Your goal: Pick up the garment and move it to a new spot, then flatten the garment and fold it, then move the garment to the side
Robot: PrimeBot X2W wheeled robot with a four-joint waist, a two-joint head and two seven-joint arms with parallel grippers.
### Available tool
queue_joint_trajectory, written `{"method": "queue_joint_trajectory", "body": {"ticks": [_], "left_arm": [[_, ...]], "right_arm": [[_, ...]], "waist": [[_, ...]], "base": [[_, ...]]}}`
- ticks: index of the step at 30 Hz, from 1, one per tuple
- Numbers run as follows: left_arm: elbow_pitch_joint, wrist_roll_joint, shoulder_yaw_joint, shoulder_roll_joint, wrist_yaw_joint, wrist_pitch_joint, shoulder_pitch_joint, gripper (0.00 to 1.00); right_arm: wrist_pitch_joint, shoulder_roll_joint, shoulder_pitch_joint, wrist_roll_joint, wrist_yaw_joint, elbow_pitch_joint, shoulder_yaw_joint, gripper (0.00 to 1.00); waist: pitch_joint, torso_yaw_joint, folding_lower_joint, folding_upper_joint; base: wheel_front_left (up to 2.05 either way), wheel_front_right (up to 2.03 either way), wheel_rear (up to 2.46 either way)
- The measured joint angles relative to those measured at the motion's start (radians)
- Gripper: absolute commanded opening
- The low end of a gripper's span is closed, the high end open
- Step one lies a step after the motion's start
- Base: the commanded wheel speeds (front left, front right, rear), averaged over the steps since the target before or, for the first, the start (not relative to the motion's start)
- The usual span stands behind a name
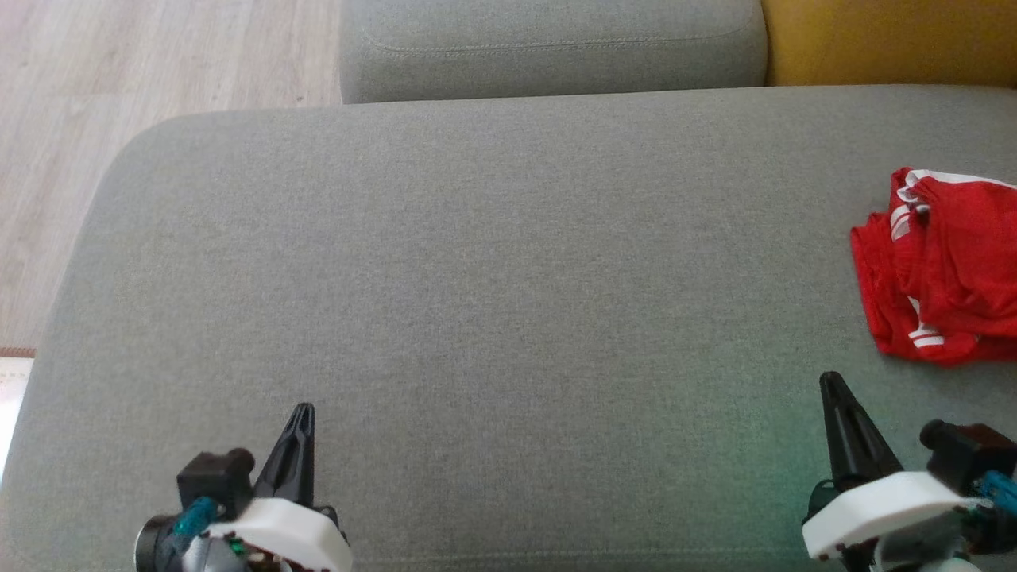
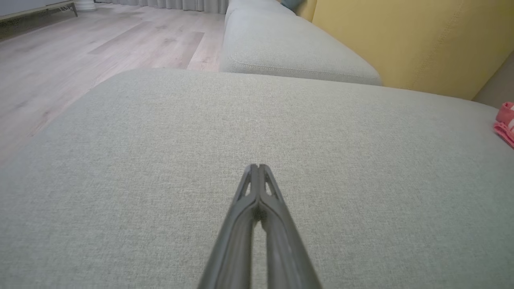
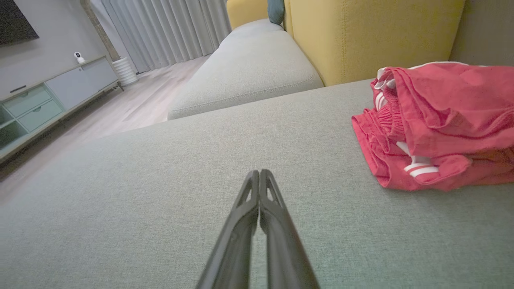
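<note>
The grey fabric seat cushion, bordered by pale wood floor and a yellow backrest, carries the folded red garment at its right edge, while the left gripper and right gripper hover near its front edge, both clenched, grasping nothing.

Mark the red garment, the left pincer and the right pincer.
red garment [image 3: 437, 124], right wrist view, middle of the folded cloth
left pincer [image 2: 258, 166], left wrist view, between the shut fingertips
right pincer [image 3: 259, 172], right wrist view, between the shut fingertips
</note>
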Motion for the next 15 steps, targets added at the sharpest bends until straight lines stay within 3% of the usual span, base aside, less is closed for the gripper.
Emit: {"method": "queue_joint_trajectory", "body": {"ticks": [15], "left_arm": [[0.015, -0.162, 0.033, -0.008, -0.024, 0.028, -0.014, 0.00]], "right_arm": [[0.000, -0.001, -0.012, 0.169, 0.000, 0.029, 0.000, 0.00]], "waist": [[-0.002, -0.002, 0.0000, 0.0000]], "base": [[0.00, 0.00, 0.00]]}}
